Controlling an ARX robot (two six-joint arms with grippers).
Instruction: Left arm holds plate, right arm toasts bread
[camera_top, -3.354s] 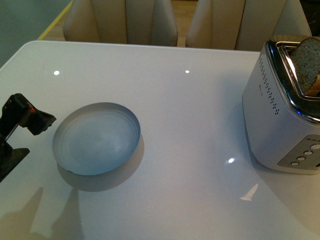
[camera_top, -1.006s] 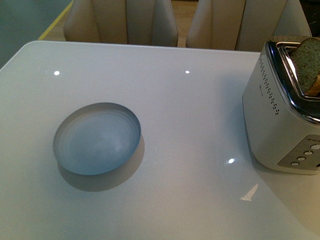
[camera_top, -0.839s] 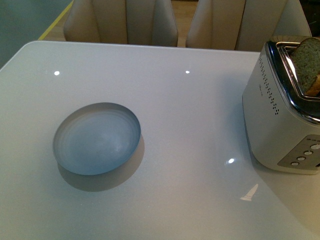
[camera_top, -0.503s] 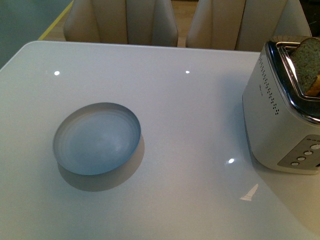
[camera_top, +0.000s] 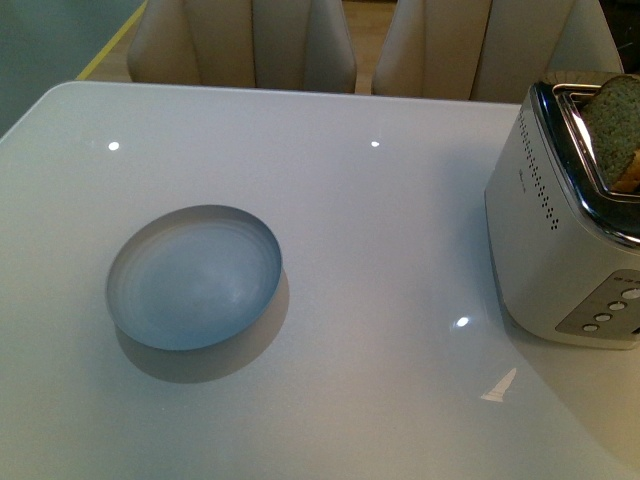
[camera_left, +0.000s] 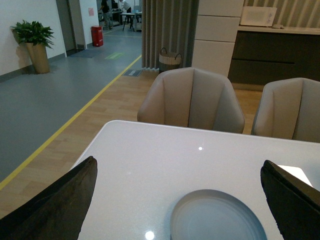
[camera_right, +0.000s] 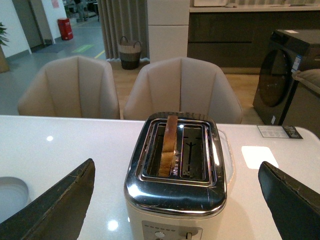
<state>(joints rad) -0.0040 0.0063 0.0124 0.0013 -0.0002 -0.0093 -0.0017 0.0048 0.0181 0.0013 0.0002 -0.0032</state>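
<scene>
Plate (camera_top: 193, 277) is seen in the front view resting empty on the white surface (camera_top: 370, 250), toward the left side, with nothing touching it. Well apart from it, at the right edge, a silver toaster (camera_top: 560, 230) stands upright, and the bread (camera_top: 612, 125) is seen standing on edge in one of its slots, its upper part sticking out above the chrome top. Two beige chairs (camera_top: 250, 45) are set behind the far edge of the surface. Neither arm is shown in this view.

From the left wrist view, the left gripper (camera_left: 180, 210) is seen held above the surface, its two dark jaws spread wide with nothing between them. The plate (camera_left: 217, 217) lies beyond and between the jaw tips, not touched by either.

From the right wrist view, the right gripper (camera_right: 177, 200) is seen likewise with its jaws spread wide and empty. The toaster (camera_right: 177, 170) stands between the jaw tips, facing the camera with its buttons toward it. The bread (camera_right: 170, 145) is seen upright in one of the two slots, the other slot being empty. An edge of the plate (camera_right: 12, 195) is visible at the side of this picture.
</scene>
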